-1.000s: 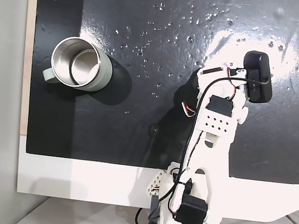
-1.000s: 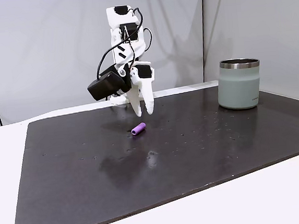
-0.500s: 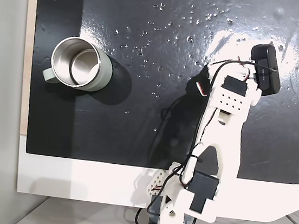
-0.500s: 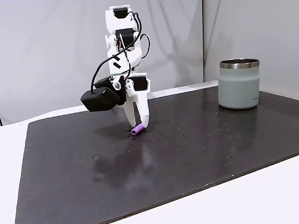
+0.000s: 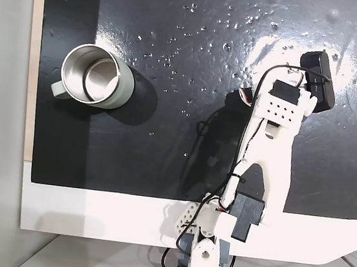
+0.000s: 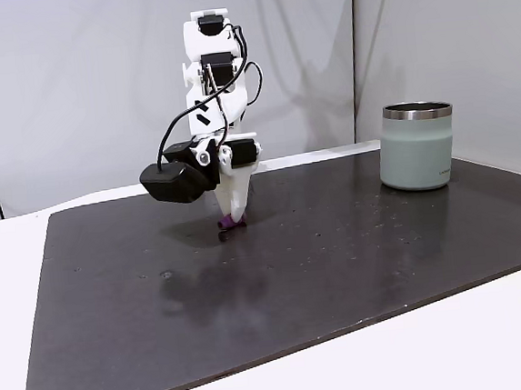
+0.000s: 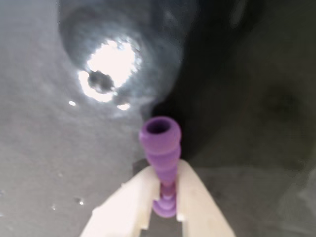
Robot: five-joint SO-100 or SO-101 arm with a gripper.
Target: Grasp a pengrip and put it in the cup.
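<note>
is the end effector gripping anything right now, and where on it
Yes: the end effector is closed on the purple pengrip, pinching its near end between the two white fingers; the open far end sticks out past the fingertips, low over the dark mat.

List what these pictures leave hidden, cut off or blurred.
- Pengrip: in the wrist view its rear end sits behind the fingers; in a fixed view from the side, only a sliver shows under the gripper.
- Gripper: the arm's white body covers it in a fixed view from above.
- Cup: the handle is behind its body from the side.
- Mat: blurred in the wrist view.
</note>
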